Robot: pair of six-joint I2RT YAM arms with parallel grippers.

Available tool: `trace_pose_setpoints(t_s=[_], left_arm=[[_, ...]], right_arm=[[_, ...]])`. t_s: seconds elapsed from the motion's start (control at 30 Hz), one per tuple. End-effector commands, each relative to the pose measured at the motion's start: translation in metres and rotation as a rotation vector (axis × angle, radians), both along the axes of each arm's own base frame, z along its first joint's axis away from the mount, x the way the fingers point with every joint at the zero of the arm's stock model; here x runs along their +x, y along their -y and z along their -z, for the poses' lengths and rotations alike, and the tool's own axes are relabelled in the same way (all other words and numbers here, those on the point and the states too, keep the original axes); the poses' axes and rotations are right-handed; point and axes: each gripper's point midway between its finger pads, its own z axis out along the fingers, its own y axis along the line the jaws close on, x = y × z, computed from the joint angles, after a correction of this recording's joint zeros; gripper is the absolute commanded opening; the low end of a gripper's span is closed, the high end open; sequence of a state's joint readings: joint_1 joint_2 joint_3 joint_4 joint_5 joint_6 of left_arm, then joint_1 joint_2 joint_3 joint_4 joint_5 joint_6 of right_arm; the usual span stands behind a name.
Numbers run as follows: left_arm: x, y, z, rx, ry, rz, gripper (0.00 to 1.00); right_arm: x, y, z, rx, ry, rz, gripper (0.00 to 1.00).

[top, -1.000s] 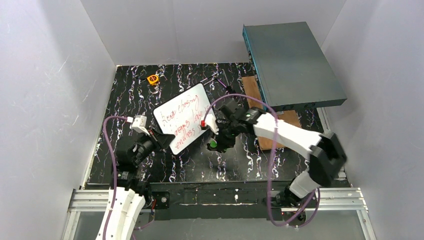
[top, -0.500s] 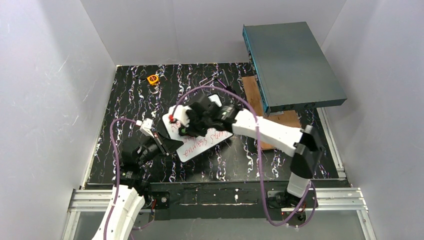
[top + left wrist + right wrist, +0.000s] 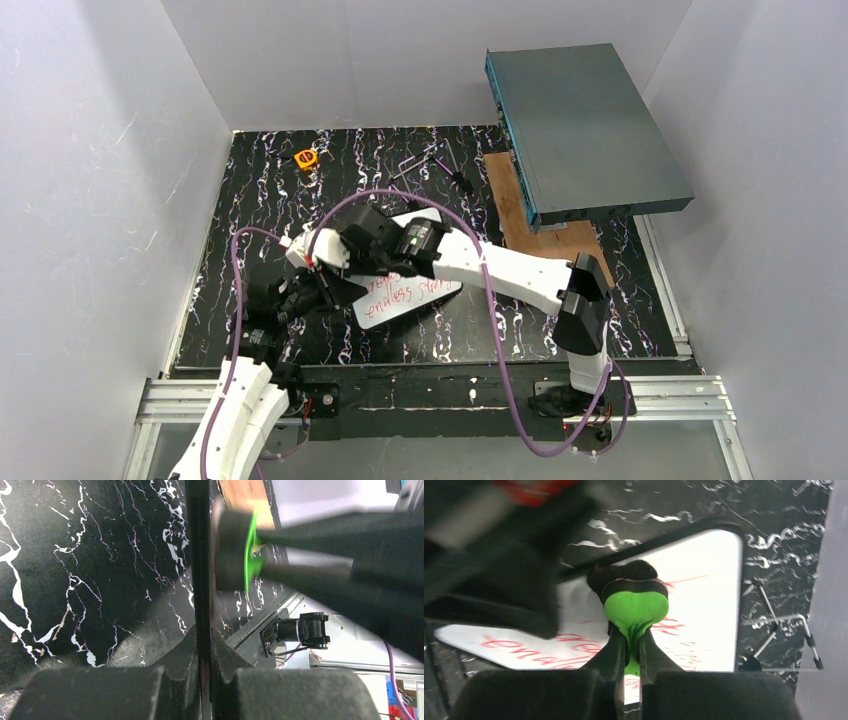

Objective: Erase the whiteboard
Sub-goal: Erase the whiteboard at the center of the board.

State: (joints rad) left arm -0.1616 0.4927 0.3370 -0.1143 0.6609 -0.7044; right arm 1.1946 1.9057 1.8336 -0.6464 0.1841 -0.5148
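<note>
Within the last second the right gripper (image 3: 631, 645), its fingers pinched tight on the green plastic handle of a black felt-padded eraser (image 3: 634, 597), has swept across the small white rectangular whiteboard (image 3: 412, 292) with its thin black frame, from the 3 o'clock edge to the 10 o'clock corner. The board has meanwhile swung to a flatter angle and slid a little toward 6 o'clock. It now sits near the table's centre, slightly toward 7 o'clock. The left gripper (image 3: 202, 645) is closed on the frame, seen edge-on between its fingers, and steadies the board at its 9 o'clock end. The upper lines of red handwriting look largely gone, which suggests the pass did real work. A line reading roughly "endless" and some strokes above it remain in the overhead and right wrist views, so more strokes toward 5 o'clock seem needed
</note>
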Motion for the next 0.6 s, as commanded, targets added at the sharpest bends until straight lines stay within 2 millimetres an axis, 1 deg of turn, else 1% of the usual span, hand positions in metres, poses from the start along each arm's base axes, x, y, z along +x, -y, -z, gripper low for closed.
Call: trace_pose_setpoints(t_s=[0.0, 0.13, 0.2, 0.27, 0.3, 0.37, 0.43, 0.47, 0.5, 0.57], left_arm=[[0.002, 0.006, -0.042, 0.012, 0.157, 0.077, 0.00], [-0.002, 0.009, -0.046, 0.003, 0.172, 0.108, 0.00], [-0.004, 0.010, -0.048, -0.003, 0.185, 0.118, 0.00], [-0.005, 0.012, -0.050, -0.018, 0.191, 0.131, 0.00], [-0.006, 0.013, -0.051, -0.025, 0.195, 0.142, 0.00], [-0.007, 0.014, -0.052, -0.034, 0.197, 0.152, 0.00], [-0.007, 0.015, -0.052, -0.039, 0.196, 0.157, 0.00], [-0.007, 0.015, -0.052, -0.040, 0.195, 0.160, 0.00], [-0.007, 0.016, -0.052, -0.041, 0.197, 0.164, 0.00], [-0.006, 0.016, -0.052, -0.039, 0.194, 0.168, 0.00]], right_arm=[[-0.044, -0.005, 0.002, -0.018, -0.061, -0.129, 0.01], [-0.025, -0.004, 0.009, -0.023, -0.049, -0.051, 0.01], [0.000, 0.002, 0.007, -0.011, 0.008, 0.044, 0.01], [0.029, 0.008, -0.003, 0.038, 0.032, 0.146, 0.01], [0.040, 0.010, -0.009, 0.058, 0.033, 0.182, 0.01], [0.052, 0.012, -0.018, 0.081, 0.036, 0.208, 0.01], [0.050, 0.009, -0.020, 0.083, 0.023, 0.185, 0.01], [0.043, 0.005, -0.019, 0.085, 0.001, 0.157, 0.01], [0.034, 0.002, -0.017, 0.075, -0.020, 0.122, 0.01], [0.011, -0.003, -0.007, 0.028, -0.052, 0.024, 0.01]])
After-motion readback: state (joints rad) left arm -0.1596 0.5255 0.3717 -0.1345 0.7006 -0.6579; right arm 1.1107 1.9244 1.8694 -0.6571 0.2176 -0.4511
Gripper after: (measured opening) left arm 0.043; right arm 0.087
